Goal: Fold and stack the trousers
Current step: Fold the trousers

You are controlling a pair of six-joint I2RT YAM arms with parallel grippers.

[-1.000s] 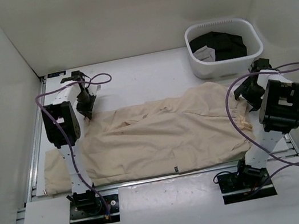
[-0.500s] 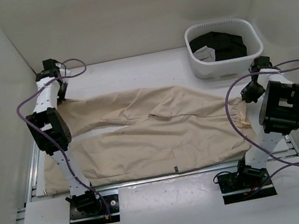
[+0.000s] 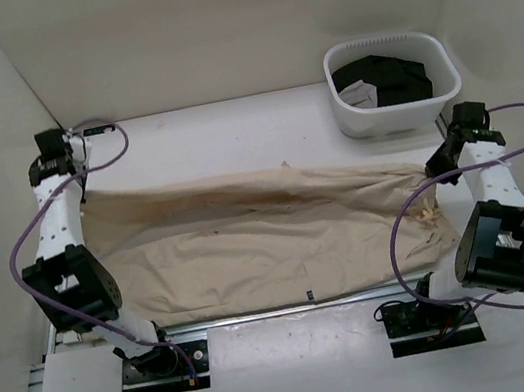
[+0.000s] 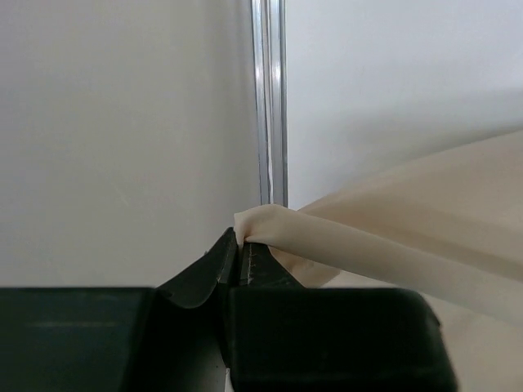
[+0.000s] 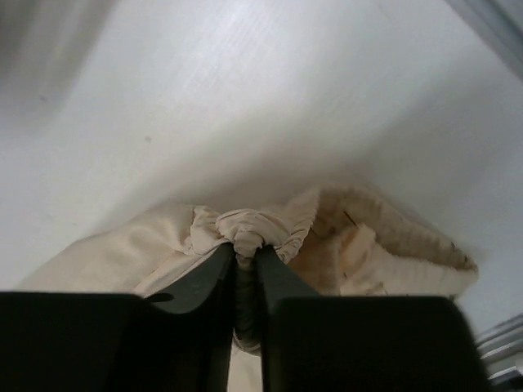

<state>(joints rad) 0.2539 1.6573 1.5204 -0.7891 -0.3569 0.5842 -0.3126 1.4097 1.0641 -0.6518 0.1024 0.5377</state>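
The beige trousers (image 3: 258, 232) lie stretched across the table between both arms, a small dark tag at their near edge. My left gripper (image 3: 77, 183) sits at the far left corner, shut on a leg end of the trousers (image 4: 343, 237); the cloth folds over the black fingertips (image 4: 245, 261). My right gripper (image 3: 439, 165) is at the right, shut on a bunched waistband of the trousers (image 5: 253, 229), which puckers between the two fingers (image 5: 208, 273). The upper edge of the cloth is pulled taut between the two grips.
A white basket (image 3: 397, 109) holding black garments with a white label stands at the back right, just behind the right arm. White walls enclose the table on three sides. A metal rail (image 4: 268, 98) runs along the left edge.
The left arm has swung out to the far left, drawing the trouser leg with it. The right gripper has shut on the waistband and risen. The cloth is now spread wide.
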